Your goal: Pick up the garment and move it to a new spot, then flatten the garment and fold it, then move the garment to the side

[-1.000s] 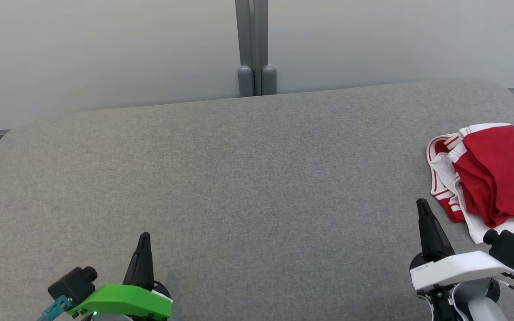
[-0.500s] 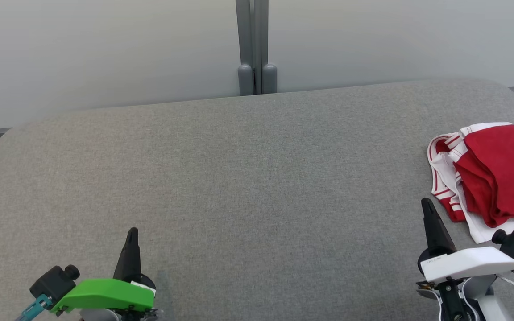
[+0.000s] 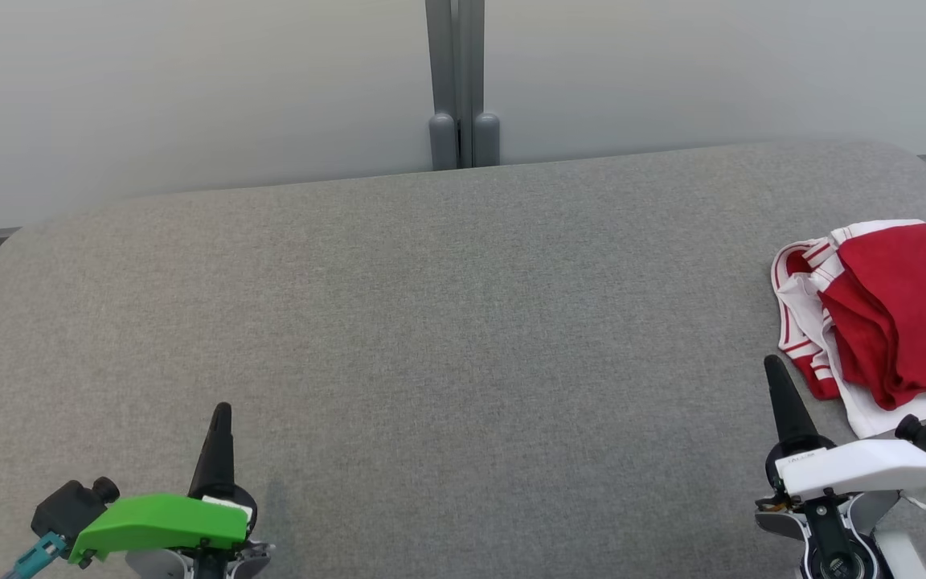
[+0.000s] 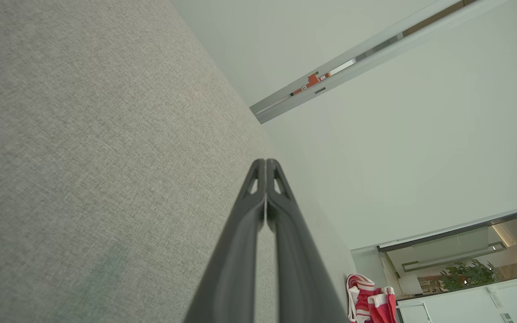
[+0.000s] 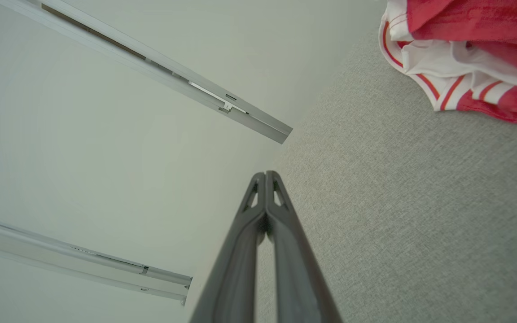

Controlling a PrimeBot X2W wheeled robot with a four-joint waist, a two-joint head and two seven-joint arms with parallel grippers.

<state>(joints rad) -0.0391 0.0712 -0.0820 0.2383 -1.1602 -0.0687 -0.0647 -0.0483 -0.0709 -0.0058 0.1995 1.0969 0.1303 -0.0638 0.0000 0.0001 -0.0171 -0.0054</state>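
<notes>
Nearest us, at the lower left of the head view, our left claw (image 3: 220, 412) points up over the bench (image 3: 463, 338), its two dark fingers pressed together to one tip and pinching nothing; a green cover (image 3: 161, 519) sits behind it. At the lower right our right claw (image 3: 773, 366) stands the same way, fingers pressed together and empty, with a white cover (image 3: 861, 470) behind it. Each wrist view shows its own pair of fingers meeting at the tips, with a thin seam between them. The bench is covered in grey woven fabric and has rounded far corners. A little beyond the right claw and to its right lies the garment (image 3: 889, 314), red with white, red-striped trim, folded in a loose stack near the bench's right edge and cut off by the head view's right side. The right claw's tip is just beside the garment's near left corner, with bare fabric between them; the left claw is well apart from it. Beyond the bench's far edge rises a pale wall (image 3: 190, 96), with a grey post (image 3: 455, 72) at its middle.
</notes>
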